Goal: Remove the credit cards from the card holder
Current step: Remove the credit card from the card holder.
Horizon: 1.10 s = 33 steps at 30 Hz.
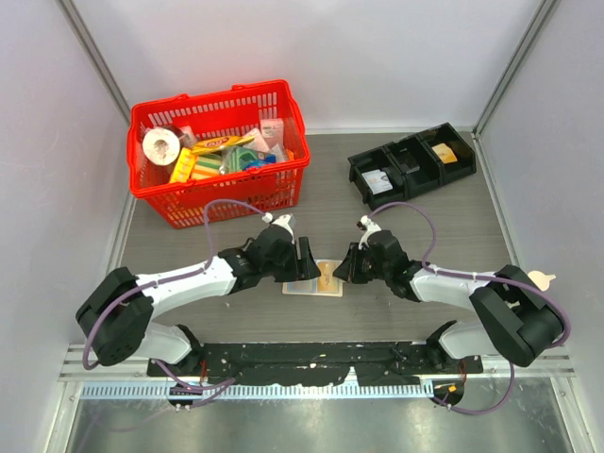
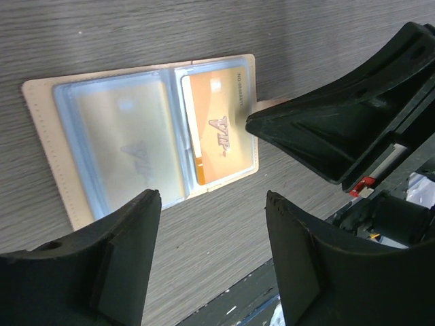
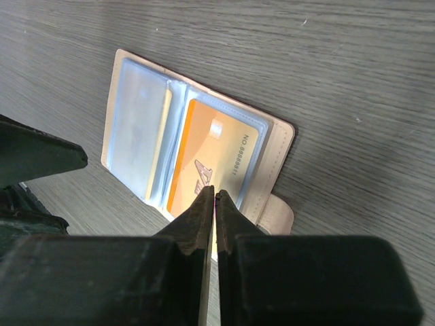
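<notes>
Sliding the yellow-orange plastic card (image 3: 204,153) out of its sleeve is, I judge, the step in hand. The tan folding card holder with shiny blue-grey sleeves (image 2: 49,136) lies open and flat on the grey wood-grain desk (image 1: 425,236), between the two arms. The orange card sits in its right sleeve.

The right hand (image 3: 215,193) has its jaws pressed to a hairline at that card's right edge. I cannot tell whether the edge is truly pinched. The left hand (image 2: 211,198) hangs wide and holds nothing above the holder's left half, where a paler second card (image 2: 126,146) shows through the sleeve.

It would be best to press the left hand down on that half first. Then pull the card leftward, low and level, or the whole holder may drag along.
</notes>
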Each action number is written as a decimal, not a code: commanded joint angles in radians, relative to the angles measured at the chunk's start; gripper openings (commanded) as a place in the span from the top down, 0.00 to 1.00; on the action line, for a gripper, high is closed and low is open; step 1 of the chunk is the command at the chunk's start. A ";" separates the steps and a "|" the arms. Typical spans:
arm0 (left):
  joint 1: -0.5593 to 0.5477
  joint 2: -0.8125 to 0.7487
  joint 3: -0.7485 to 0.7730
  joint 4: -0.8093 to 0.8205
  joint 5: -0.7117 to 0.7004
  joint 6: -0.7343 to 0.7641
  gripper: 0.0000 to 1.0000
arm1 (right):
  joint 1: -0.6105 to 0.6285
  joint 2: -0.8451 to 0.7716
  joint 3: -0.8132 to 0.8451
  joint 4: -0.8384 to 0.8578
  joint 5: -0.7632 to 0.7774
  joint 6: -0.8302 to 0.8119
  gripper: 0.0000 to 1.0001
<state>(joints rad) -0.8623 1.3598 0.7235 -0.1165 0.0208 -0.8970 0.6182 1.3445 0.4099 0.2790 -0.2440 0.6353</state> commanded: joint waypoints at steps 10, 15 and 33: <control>-0.004 0.107 0.051 0.172 0.033 -0.088 0.55 | -0.003 0.051 -0.031 0.069 0.034 -0.013 0.92; -0.003 0.142 0.047 0.212 0.028 -0.100 0.55 | -0.012 0.044 -0.051 0.069 0.034 -0.011 0.94; 0.025 0.297 -0.016 0.370 0.110 -0.184 0.58 | -0.041 0.033 -0.089 0.106 -0.001 0.001 0.96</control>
<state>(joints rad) -0.8413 1.6360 0.7338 0.1532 0.0875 -1.0367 0.5854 1.3743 0.3428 0.3889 -0.2535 0.6388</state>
